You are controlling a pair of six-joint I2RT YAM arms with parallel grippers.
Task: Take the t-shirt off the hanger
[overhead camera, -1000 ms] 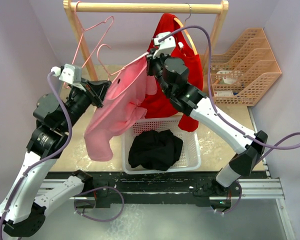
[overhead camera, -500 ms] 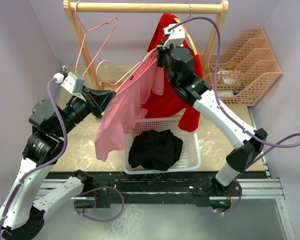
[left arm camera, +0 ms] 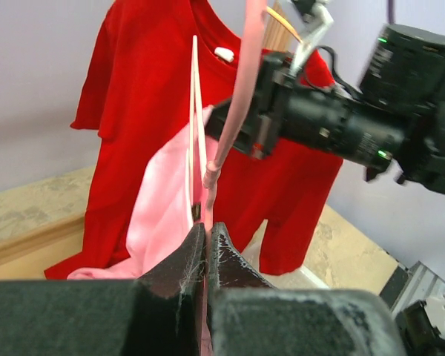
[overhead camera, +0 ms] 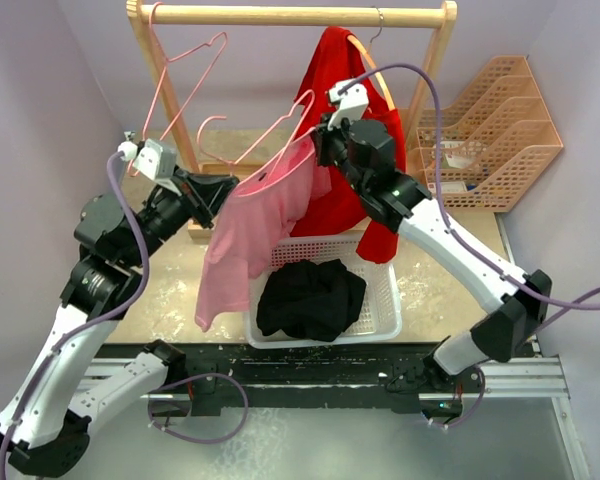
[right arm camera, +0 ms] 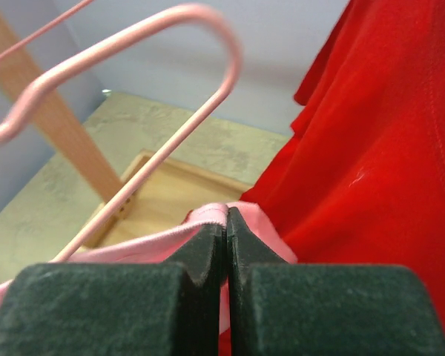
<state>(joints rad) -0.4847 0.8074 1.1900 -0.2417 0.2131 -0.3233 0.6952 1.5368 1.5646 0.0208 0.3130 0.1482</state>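
A pink t-shirt (overhead camera: 245,230) hangs stretched between my two grippers above the table. It is draped on a pink wire hanger (right arm camera: 144,170), whose hook curls up just above the left gripper. My left gripper (overhead camera: 225,188) is shut on the hanger near its hook, with pink showing between its jaws (left arm camera: 206,226). Pink cloth (left arm camera: 156,208) hangs right beside them. My right gripper (overhead camera: 318,140) is shut on the shirt's ribbed edge (right arm camera: 226,215), next to the hanger wire. The rest of the shirt droops down to the left of the basket.
A red t-shirt (overhead camera: 352,70) hangs on the wooden rail (overhead camera: 290,15) right behind the right gripper. An empty pink hanger (overhead camera: 185,65) hangs at the rail's left. Below sits a white basket (overhead camera: 385,310) holding a black garment (overhead camera: 310,295). A peach file rack (overhead camera: 490,140) stands at right.
Both grippers have shifted right, and the right one has dropped a little. The pink shirt now hangs narrower and longer, and the hanger's shoulder end stands out beside the right gripper.
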